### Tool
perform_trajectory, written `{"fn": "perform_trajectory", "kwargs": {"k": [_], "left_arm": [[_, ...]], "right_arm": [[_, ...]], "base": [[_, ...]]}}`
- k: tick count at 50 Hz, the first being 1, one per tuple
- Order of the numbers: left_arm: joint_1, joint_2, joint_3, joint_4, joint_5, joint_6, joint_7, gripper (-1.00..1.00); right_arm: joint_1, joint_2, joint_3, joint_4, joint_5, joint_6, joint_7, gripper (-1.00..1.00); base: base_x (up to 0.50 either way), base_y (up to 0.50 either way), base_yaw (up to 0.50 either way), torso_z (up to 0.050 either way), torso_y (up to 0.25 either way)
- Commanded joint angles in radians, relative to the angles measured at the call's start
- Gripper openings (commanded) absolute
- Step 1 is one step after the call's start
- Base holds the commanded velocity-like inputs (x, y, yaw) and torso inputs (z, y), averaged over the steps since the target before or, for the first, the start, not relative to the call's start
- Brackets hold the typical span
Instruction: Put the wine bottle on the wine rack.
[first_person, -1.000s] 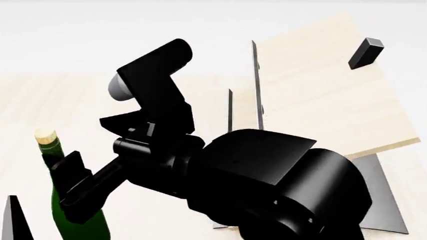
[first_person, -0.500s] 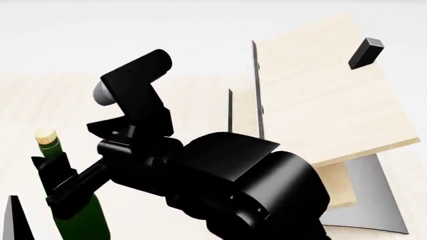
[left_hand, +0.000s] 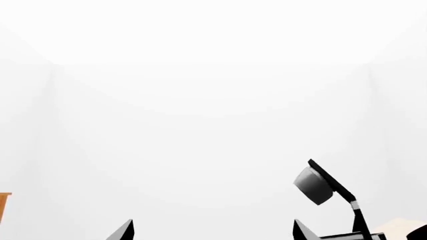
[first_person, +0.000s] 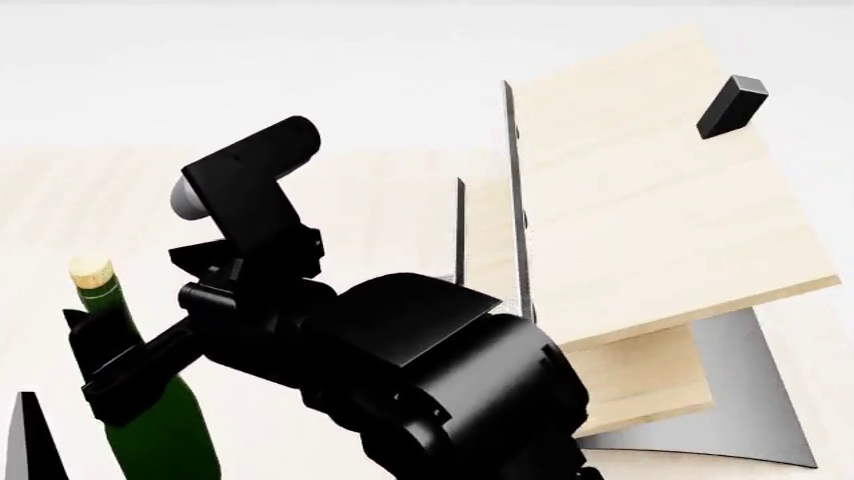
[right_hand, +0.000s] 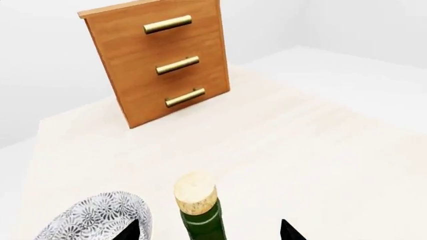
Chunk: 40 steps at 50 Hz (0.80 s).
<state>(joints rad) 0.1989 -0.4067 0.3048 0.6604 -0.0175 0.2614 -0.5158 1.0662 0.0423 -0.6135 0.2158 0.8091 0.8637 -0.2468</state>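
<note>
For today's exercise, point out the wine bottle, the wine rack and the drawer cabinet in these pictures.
wine bottle (right_hand: 195, 194): right wrist view, on its cork top.
wine rack (first_person: 641, 190): head view, on the upper slanted board.
drawer cabinet (right_hand: 137, 65): right wrist view, on its wooden front.

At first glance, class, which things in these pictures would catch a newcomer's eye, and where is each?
In the head view, a bulky black arm fills the foreground, reaching toward the green wine bottle at lower left. The pale wine rack slants at the right, a black peg near its top. In the right wrist view, an orange-brown cabinet stands behind the bottle, and a patterned bowl sits beside it.
</note>
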Motion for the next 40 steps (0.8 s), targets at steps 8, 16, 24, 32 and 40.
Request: {"fn": "perform_trajectory", "kwargs": {"k": [8,16,24,32,40], "left_arm": [[-0.004,-0.003,0.003,-0.005,-0.006,0.003,-0.004,1.0],[-0.004,-0.005,0.005,-0.006,-0.008,0.004,-0.005,1.0],[-0.003,-0.008,0.004,-0.004,-0.01,0.003,-0.007,1.0],[-0.004,-0.01,0.004,-0.004,-0.011,0.003,-0.01,1.0],[-0.004,-0.013,0.002,0.003,-0.013,-0.001,-0.013,1.0]], "right_arm": [[0.036,-0.037,-0.1,0.19,0.011,-0.197,-0.004,1.0],[0.044,-0.036,-0.153,0.197,0.088,-0.249,0.032,1.0],[0.056,-0.037,-0.221,0.241,0.152,-0.32,0.041,1.0],[0.067,-0.037,-0.292,0.282,0.199,-0.38,0.042,1.0],[0.096,-0.04,-0.421,0.34,0.303,-0.481,0.058,1.0]], "base": [[0.0,0.0,0.0,0.0,0.0],[0.0,0.0,0.0,0.0,0.0],[0.0,0.0,0.0,0.0,0.0],[0.0,0.0,0.0,0.0,0.0],[0.0,0.0,0.0,0.0,0.0]]}}
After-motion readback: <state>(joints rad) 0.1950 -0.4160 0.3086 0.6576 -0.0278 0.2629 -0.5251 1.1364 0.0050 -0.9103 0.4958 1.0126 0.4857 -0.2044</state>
